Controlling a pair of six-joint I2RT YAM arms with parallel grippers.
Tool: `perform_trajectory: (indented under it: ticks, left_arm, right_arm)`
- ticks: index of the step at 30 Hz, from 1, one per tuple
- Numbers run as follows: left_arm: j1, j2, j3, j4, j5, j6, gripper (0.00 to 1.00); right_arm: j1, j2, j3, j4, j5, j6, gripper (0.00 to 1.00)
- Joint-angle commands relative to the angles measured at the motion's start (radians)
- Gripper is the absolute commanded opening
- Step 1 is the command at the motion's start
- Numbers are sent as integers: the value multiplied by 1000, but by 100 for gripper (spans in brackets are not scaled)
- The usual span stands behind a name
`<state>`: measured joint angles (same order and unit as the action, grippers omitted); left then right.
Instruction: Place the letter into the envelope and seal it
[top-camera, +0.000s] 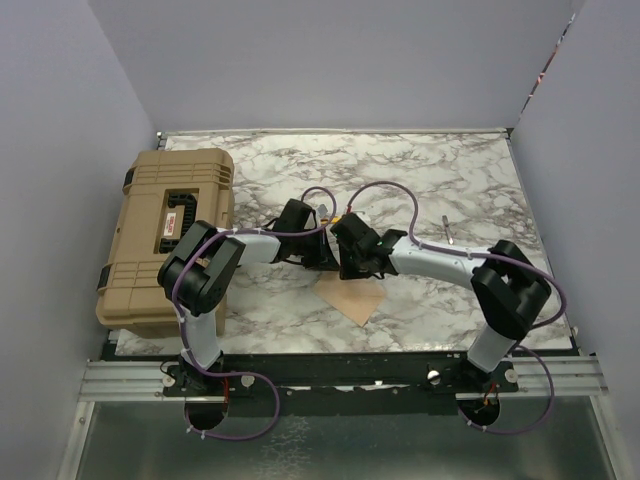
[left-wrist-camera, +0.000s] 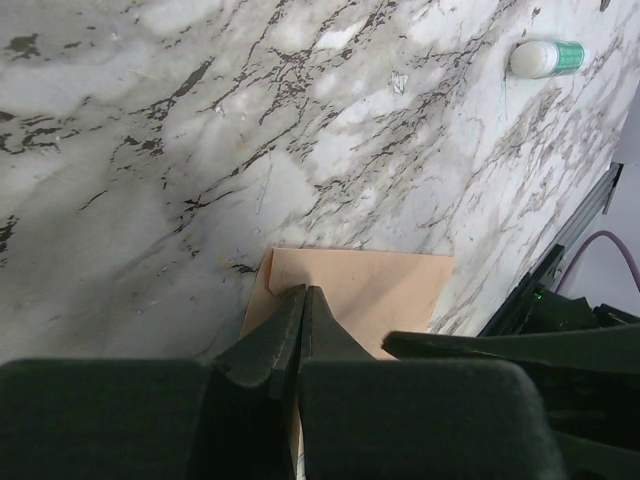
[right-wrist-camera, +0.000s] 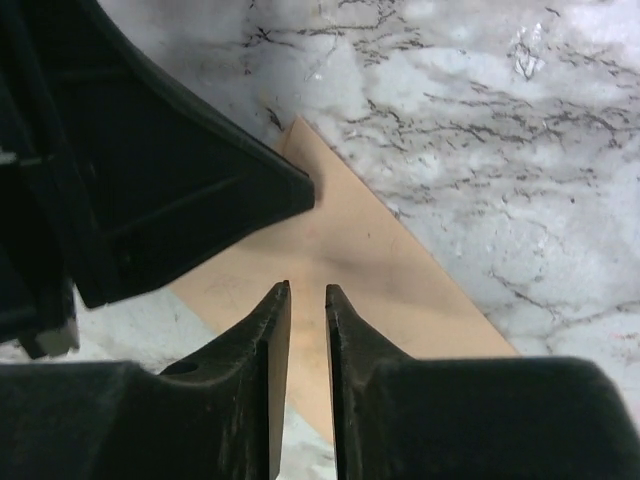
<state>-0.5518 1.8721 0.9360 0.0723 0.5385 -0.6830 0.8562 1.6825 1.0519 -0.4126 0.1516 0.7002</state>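
Note:
Tan paper (top-camera: 352, 300) lies flat on the marble table, near the front middle. In the left wrist view it shows as a peach sheet (left-wrist-camera: 385, 290) over a darker tan layer that peeks out as a strip (left-wrist-camera: 255, 305) on the left. I cannot tell which is the letter and which the envelope, and no flap shows. My left gripper (left-wrist-camera: 303, 291) is shut, its tips down on the paper's left part, with nothing visibly between them. My right gripper (right-wrist-camera: 306, 290) hovers just over the paper (right-wrist-camera: 400, 270), its jaws a narrow gap apart and empty. The two grippers (top-camera: 318, 258) (top-camera: 352, 264) are close together.
A tan hard case (top-camera: 170, 235) stands at the table's left edge. A white tube with a green label (left-wrist-camera: 545, 58) lies beyond the paper. A thin pen-like thing (top-camera: 447, 230) lies at the right. Grey walls enclose the table.

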Motion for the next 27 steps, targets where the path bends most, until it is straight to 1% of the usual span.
perform_trajectory:
  ticks: [1,8,13,20,27]
  left_arm:
    - [-2,56,-15,-68,-66,51,0]
    - [-2,57,-13,-67,-67,51,0]
    - [-2,58,-5,-70,-75,55,0]
    - [-2,66,3,-71,-77,59,0]
    - [-2,71,19,-104,-78,65,0]
  right_arm:
    - [6,93,26,-45,32,-49,24]
    - [6,104,-11,-95,48,-44,20]
    - [8,78,-47,-166,48,-26,12]
    - [8,31,-89,-222,32,-25,11]
    - [9,25,-131,-218,12,-23,8]
